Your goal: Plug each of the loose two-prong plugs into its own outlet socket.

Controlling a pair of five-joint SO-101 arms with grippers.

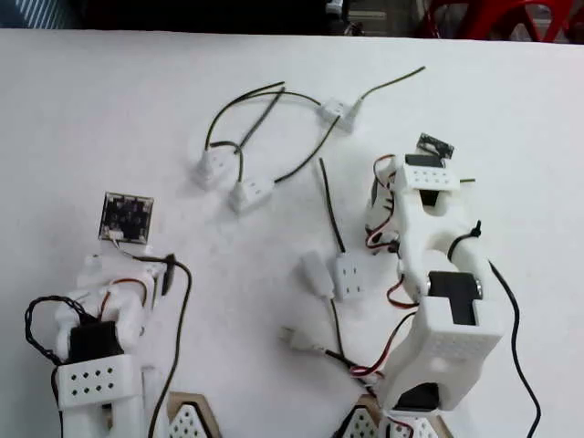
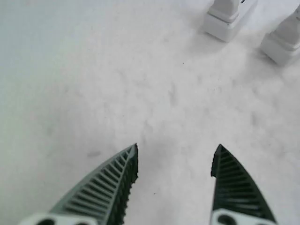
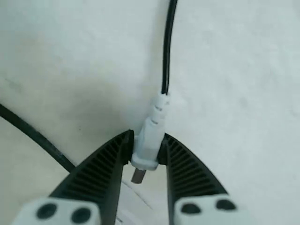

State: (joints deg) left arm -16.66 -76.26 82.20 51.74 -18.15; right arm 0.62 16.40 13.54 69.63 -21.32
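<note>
The right gripper (image 3: 147,149) is clamping a small white two-prong plug (image 3: 151,126) between its dark ribbed fingers (image 3: 105,164). They are pressing snugly against both sides of the plug's body. One metal prong is poking out toward the wrist camera, and a thin black cord (image 3: 168,47) is running from the plug's far end across the white table (image 3: 243,70). A second black cable (image 3: 28,133) is lying on the table beside the fingers. The left gripper (image 2: 177,150) is hanging spread wide over a bare part of the table and gripping nothing, its two fingertips well apart. Ahead of it two white plastic outlet blocks (image 2: 225,18) are sitting side by side. In the high view the left arm (image 1: 100,347) is sitting at the near left of the table and the right arm (image 1: 438,274) is stretching up the right side. The same pair of outlet blocks (image 1: 212,164) is lying near the middle, joined by looping dark cords. A third white outlet block (image 1: 336,111) is resting farther back. A fourth white outlet block (image 1: 351,274) is lying just left of the right arm, with a white oblong piece (image 1: 317,272) touching its side. A loose white plug (image 1: 294,339) is lying near the front edge between the two arms, its prongs pointing left.
</note>
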